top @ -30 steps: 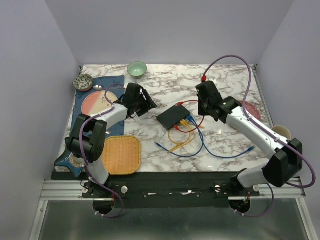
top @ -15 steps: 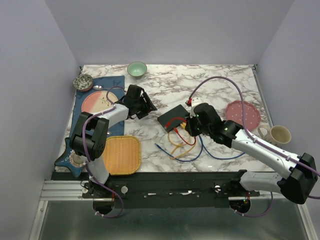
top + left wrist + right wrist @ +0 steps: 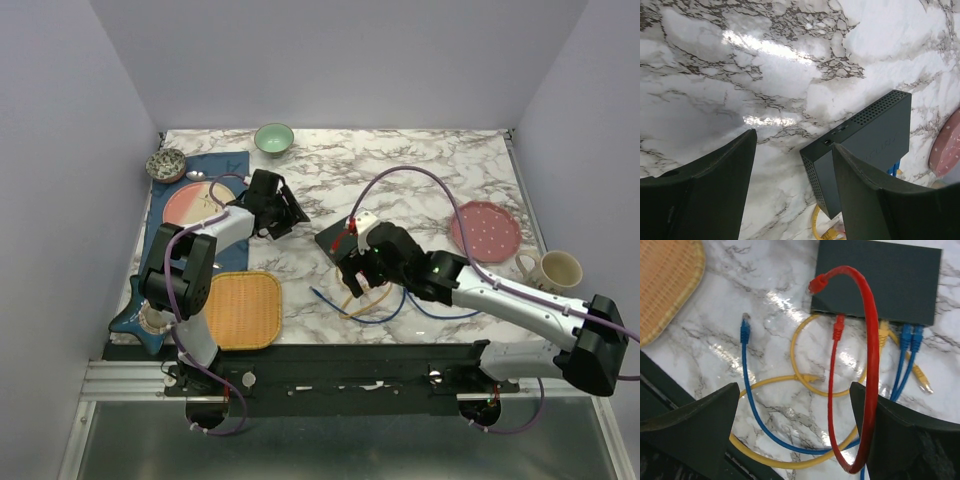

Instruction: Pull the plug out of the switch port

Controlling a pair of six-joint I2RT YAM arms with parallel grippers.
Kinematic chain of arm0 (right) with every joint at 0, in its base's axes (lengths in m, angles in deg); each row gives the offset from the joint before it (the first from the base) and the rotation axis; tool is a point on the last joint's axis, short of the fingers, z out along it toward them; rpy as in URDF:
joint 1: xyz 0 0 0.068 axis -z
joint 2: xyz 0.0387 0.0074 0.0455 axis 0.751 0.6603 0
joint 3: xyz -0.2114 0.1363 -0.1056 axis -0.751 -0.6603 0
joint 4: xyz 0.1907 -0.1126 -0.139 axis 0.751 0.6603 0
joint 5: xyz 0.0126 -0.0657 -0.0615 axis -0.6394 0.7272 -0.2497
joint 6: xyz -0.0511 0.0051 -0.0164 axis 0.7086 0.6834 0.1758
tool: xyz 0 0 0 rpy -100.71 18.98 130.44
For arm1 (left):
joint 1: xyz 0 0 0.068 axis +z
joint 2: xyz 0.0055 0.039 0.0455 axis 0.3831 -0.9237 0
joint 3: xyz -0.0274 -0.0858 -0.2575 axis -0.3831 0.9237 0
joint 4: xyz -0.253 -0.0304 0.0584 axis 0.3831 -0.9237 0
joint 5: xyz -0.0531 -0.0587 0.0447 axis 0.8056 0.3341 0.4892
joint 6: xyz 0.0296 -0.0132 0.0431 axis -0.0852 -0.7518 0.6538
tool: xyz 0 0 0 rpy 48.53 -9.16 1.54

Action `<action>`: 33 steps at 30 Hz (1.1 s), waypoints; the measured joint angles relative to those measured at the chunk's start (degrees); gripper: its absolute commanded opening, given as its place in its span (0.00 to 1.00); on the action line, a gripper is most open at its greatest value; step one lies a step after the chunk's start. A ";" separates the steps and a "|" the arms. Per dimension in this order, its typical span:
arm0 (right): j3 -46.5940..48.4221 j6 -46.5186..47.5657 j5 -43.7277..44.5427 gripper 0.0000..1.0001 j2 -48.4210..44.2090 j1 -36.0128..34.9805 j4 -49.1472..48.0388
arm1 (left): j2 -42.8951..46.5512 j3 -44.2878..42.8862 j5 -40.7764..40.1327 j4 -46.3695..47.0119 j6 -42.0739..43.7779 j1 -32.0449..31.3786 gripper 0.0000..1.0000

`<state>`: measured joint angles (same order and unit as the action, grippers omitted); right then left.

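The flat black switch (image 3: 875, 280) lies mid-table, and its port row faces the cables. A red plug (image 3: 838, 327), a yellow plug (image 3: 883, 331) and two blue plugs (image 3: 910, 335) sit in that row. The red cable arcs up beside my right gripper's finger (image 3: 890, 435), and its other plug (image 3: 817, 285) hangs free over the switch top. My right gripper (image 3: 794, 390) hovers open above the cable tangle and grips nothing. My left gripper (image 3: 794, 142) stands open just left of the switch (image 3: 865, 145), over bare marble. In the top view the right gripper (image 3: 352, 272) hides only the right part of the switch (image 3: 328, 237).
Loose blue (image 3: 744, 330) and yellow (image 3: 812, 377) plug ends lie on the marble. A wicker tray (image 3: 243, 310) sits front left and a pink plate (image 3: 190, 205) on a blue mat behind it. Two bowls (image 3: 274, 138) stand at the back. A dotted pink plate (image 3: 485, 228) and a mug (image 3: 555, 268) are on the right.
My right arm has swung from the switch's far right side down over the cables in front, and its jaws have gone from shut to wide open. The left arm has barely moved.
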<state>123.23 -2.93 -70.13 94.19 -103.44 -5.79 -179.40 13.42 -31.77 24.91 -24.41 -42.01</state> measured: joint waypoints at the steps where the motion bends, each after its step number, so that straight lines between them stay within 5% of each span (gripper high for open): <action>1: 0.00 -0.28 2.03 1.00 -0.72 0.00 0.00 | 0.00 0.00 0.00 -0.11 0.00 0.37 0.72; 13: 6.73 -9.20 26.38 1.00 0.11 2.99 3.43 | 0.00 0.00 -0.42 -0.92 -0.04 2.45 0.72; 16: 6.73 -12.24 25.62 0.85 2.51 8.31 4.61 | 0.04 0.15 -0.42 -0.85 -0.26 2.45 0.72; 20: 6.95 -16.09 20.74 0.41 6.62 18.14 4.28 | 0.59 1.92 -0.37 -0.46 -1.05 2.10 0.70; 23: 9.60 -17.97 18.08 0.19 11.78 23.56 4.13 | 0.76 3.37 -0.35 -0.48 -1.53 1.09 0.67; 30: 23.89 -19.08 13.77 0.01 27.67 25.35 3.50 | 2.01 6.08 0.04 0.26 -2.08 -3.34 0.64; 33: 28.06 -19.50 12.33 0.01 33.44 26.45 3.56 | 2.78 7.21 0.20 0.52 -2.16 -4.55 0.63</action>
<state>151.29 -22.43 -57.80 127.63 -76.99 -2.23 -176.62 20.64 -31.57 25.44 -26.58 -46.56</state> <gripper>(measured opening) 0.016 0.638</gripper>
